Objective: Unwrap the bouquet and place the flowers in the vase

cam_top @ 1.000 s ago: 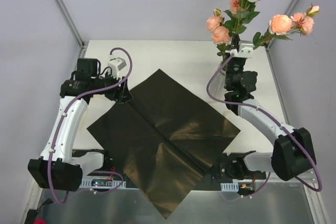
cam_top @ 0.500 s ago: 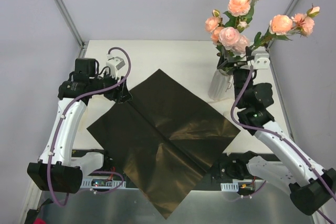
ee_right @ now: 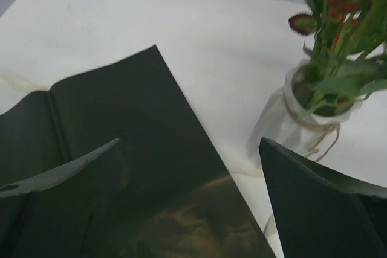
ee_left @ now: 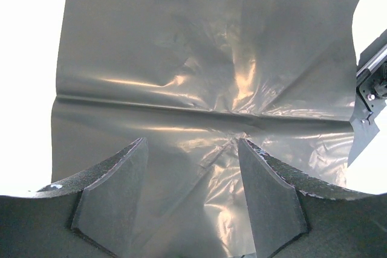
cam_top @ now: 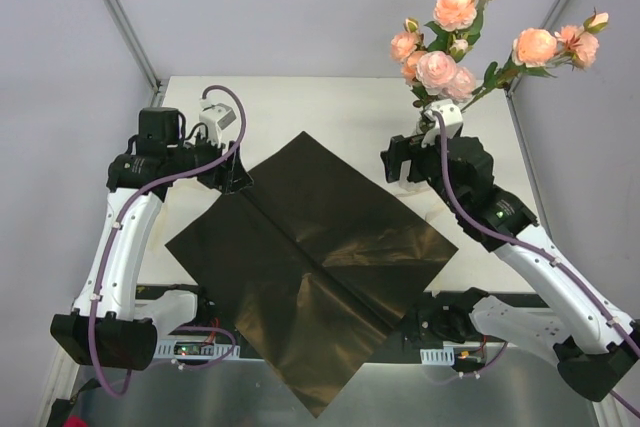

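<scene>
flowers in the vase, my right gripper spread wide and empty near it, left gripper parted over the black paper, not touching it

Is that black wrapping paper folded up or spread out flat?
Spread out. The black paper lies open as one creased sheet on the table, nothing wrapped inside.

Left arm bent forward, left gripper fingers part-spread, empty. Right arm outstretched, right gripper fully spread, empty.
</scene>
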Motion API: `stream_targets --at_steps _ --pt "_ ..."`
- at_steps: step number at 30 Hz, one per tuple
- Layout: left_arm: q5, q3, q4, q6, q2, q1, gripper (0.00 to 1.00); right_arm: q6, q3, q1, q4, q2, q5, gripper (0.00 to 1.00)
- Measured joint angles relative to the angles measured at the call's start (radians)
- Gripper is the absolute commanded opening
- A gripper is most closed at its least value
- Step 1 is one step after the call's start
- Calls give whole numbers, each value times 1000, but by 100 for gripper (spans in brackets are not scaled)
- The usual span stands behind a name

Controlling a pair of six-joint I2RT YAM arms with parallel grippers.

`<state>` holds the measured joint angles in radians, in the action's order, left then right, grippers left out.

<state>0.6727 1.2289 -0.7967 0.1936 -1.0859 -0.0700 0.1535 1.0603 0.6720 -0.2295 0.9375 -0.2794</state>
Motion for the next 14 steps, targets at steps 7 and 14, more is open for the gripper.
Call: stream_targets --at_steps 7,14 --pt "0 0 2 -11 14 0 62 -60 0 0 -130 -2 53 96" --pt "-1 0 7 -19 38 0 62 -72 0 1 -135 -1 89 96"
